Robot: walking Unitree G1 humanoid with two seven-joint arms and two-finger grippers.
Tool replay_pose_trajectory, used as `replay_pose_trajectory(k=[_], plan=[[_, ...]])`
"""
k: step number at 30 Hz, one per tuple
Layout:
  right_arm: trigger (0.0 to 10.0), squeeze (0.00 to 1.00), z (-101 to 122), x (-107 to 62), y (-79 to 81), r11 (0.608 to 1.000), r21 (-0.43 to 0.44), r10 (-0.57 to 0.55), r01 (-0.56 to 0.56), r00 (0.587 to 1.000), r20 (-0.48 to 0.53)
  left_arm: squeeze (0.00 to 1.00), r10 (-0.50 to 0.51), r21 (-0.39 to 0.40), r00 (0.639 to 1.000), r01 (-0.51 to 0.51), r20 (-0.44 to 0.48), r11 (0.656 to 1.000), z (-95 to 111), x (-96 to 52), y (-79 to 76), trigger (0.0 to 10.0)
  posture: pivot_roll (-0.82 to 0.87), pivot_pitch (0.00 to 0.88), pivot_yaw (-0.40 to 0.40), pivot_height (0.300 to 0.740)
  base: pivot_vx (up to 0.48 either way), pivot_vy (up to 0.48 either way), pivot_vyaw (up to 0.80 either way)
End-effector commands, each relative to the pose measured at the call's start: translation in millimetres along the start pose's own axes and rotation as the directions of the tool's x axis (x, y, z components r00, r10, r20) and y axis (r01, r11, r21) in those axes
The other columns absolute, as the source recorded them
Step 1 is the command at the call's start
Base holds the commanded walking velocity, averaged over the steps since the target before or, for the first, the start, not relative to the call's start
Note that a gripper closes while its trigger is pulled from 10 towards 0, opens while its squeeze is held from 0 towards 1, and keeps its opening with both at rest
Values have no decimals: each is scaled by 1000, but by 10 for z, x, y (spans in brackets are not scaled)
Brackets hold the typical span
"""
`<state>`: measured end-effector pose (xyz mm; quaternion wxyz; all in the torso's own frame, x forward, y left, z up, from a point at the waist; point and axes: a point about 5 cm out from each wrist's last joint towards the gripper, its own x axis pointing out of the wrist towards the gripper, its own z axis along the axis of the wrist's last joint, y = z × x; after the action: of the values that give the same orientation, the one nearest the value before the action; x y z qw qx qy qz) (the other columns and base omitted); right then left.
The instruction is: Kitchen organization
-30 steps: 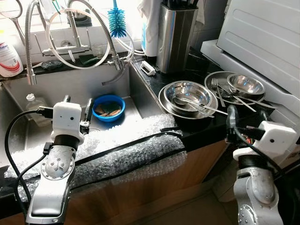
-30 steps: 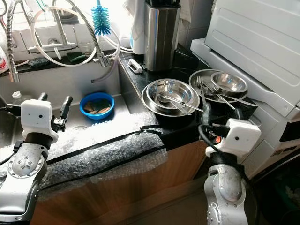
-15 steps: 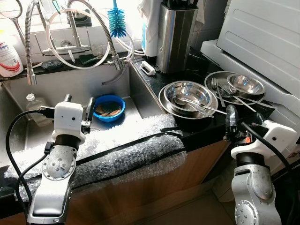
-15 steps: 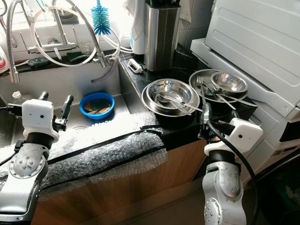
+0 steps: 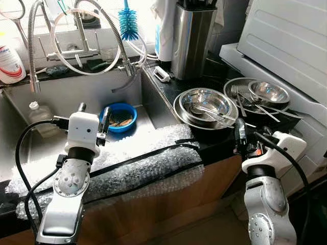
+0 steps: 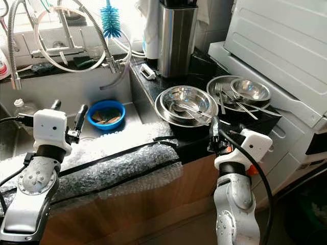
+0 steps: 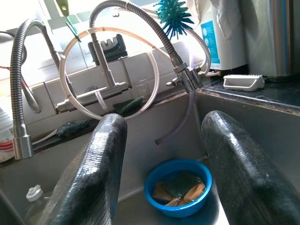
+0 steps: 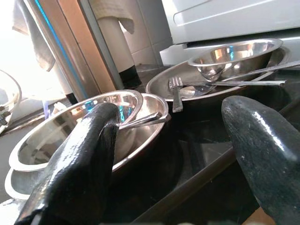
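Right end effector [image 6: 213,133] is open and empty, level with the tabletop [image 6: 204,138] edge, just short of the stacked steel bowls [image 6: 185,103], apparently lined up for a grasp. Left end effector [image 5: 93,116], also open, points toward the blue bowl [image 5: 118,116] in the sink [image 5: 66,97].

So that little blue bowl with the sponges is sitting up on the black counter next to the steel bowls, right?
Not quite. The blue bowl with the sponges sits down in the sink, not on the black counter. The steel bowls are on the counter. The left eye view shows this.
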<state>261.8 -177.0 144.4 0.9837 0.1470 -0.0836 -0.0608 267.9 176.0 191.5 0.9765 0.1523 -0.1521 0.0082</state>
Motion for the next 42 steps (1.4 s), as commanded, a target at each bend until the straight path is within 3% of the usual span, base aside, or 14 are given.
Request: replay_pose_trajectory(k=[1,9,11,12,13,14,19,42], plan=[[10000,0,-10,28,9,1000,7,0,0,1000,2,0,7,17,1000,-7,16,1000,22,25,5,10000,-91,0,-33,740,0,0,0],[10000,0,3,89,-4,1000,2,-9,9,1000,19,0,0,19,1000,-1,17,1000,23,19,-20,10000,-90,0,-34,740,0,0,0],[5569,0,0,109,-7,1000,-2,-12,12,1000,21,0,-2,19,1000,2,17,1000,23,17,-26,10000,-90,0,-35,740,0,0,0],[5569,0,0,109,-7,1000,-2,-12,12,1000,21,0,-2,19,1000,2,17,1000,23,17,-26,10000,-90,0,-35,740,0,0,0],[2627,0,-2,116,-5,1000,-1,-11,11,1000,21,0,-3,21,1000,3,17,1000,23,16,-28,10000,-88,0,-35,740,0,0,0],[1569,0,-3,122,-2,1000,-2,-10,10,1000,21,0,-4,22,1000,3,17,1000,24,16,-29,10000,-88,0,-35,740,0,0,0],[0,0,-13,138,3,1000,-1,-8,8,1000,21,0,-6,23,1000,6,18,1000,28,16,-37,10000,-86,0,-35,740,0,0,0],[0,0,-34,170,14,1000,0,-2,2,1000,18,0,-3,29,1000,2,21,1000,40,30,-41,10000,-84,0,-38,740,0,0,0]])
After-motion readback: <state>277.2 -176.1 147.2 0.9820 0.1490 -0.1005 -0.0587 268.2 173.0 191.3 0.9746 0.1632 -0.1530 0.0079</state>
